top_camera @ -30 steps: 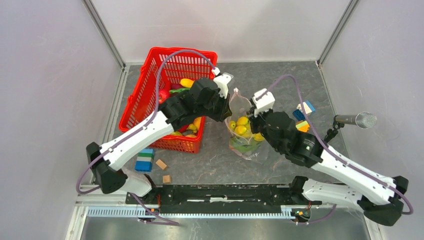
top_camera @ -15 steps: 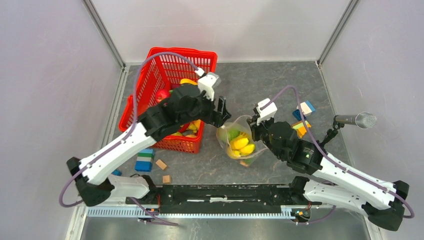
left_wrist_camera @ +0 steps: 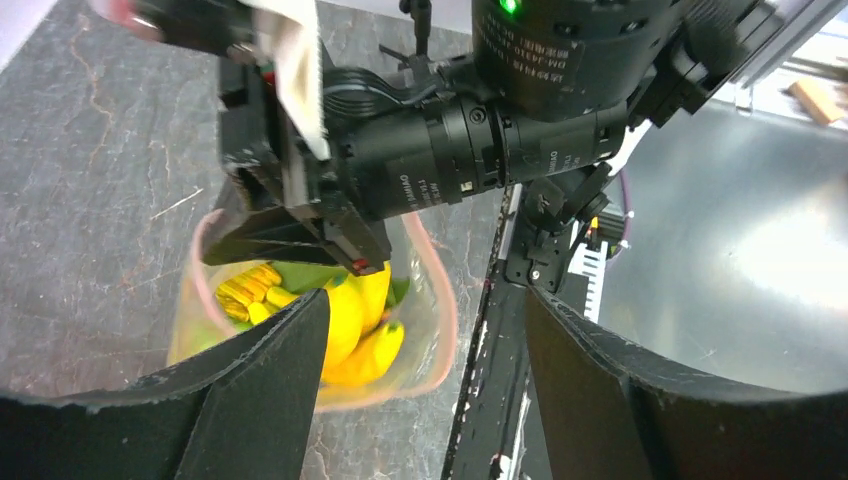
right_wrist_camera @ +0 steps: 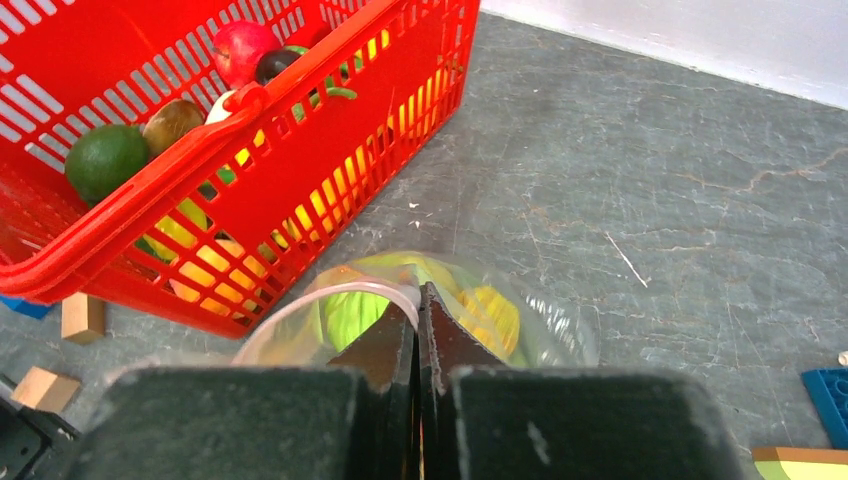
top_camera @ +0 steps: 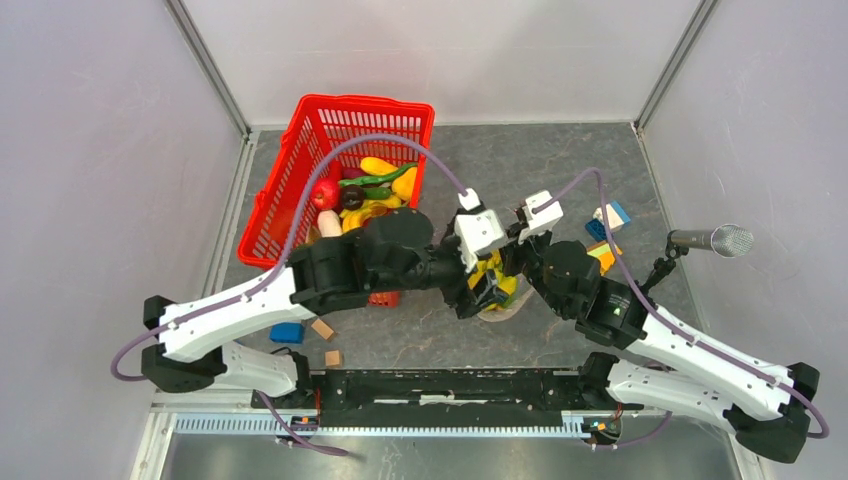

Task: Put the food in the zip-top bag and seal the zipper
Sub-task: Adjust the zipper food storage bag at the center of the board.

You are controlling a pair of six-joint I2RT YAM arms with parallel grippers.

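Centrally on the grey desk (top_camera: pixel 560 160), near the red mesh basket (top_camera: pixel 368 101), the zip-top bag (right_wrist_camera: pixel 545 325) stands open. Right claw (right_wrist_camera: pixel 418 300) is pressed together, pinching the bag's pink zipper (left_wrist_camera: pixel 453 320). Left claw (left_wrist_camera: pixel 428 300) is spread above the mouth, holding nothing. Yellow and green toy food (left_wrist_camera: pixel 350 315) lies inside.
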